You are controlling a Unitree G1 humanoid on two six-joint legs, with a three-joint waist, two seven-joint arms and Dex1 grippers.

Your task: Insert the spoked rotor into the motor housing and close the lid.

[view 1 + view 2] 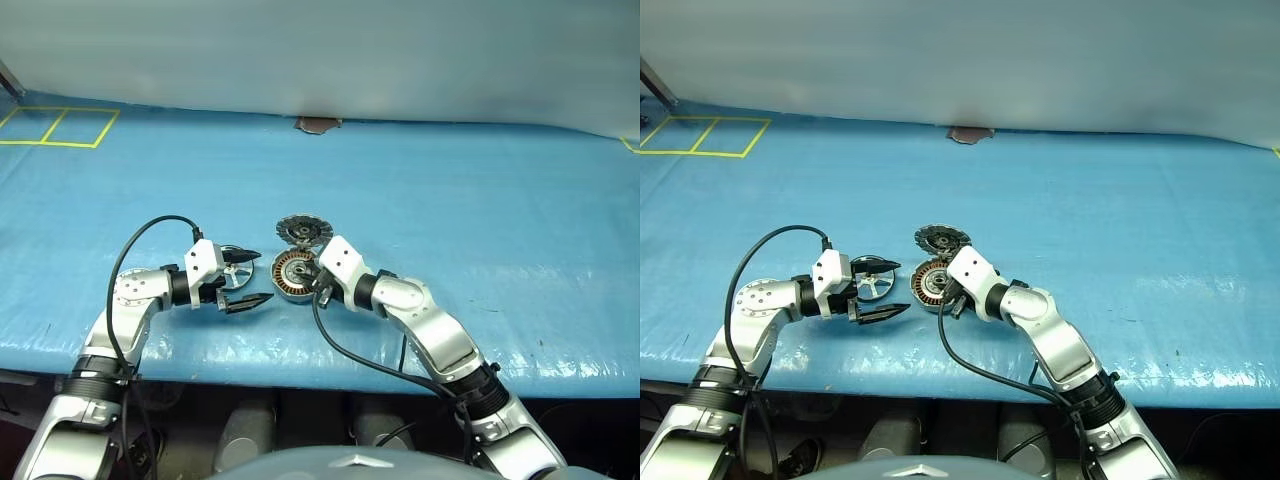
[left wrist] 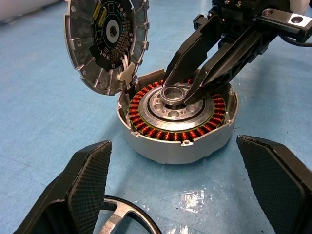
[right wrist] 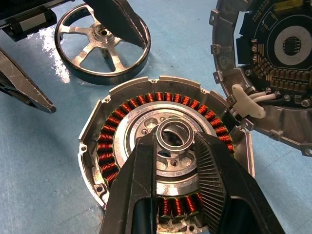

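My left gripper (image 1: 245, 277) stands at full spread with nothing between its fingers, one finger over the spoked rotor (image 1: 871, 281), which lies flat on the blue table (image 1: 480, 220) left of centre in the head view. My right gripper (image 3: 176, 146) is drawn narrow, its two tips pinching the raised silver ring at the hub of the motor housing (image 2: 178, 114), which sits at the middle of the head view with its copper windings exposed. The lid (image 2: 106, 45) stands tilted open at the housing's far edge, circuit side facing in, tied to the housing by pale wires and a white connector.

Biggest worry first — the housing: if my right arm lifts or twists while pinched on that hub ring, the whole cup could drag or tip. Next, the lid — a knock from either arm could drop it shut before the rotor is in, or strain those wires. Smaller: my left fingers, closing on the thin rim, could squirt the rotor sideways. Smallest — a tip scraping the fine copper coils.

Writing: I can read no brand or label anywhere.
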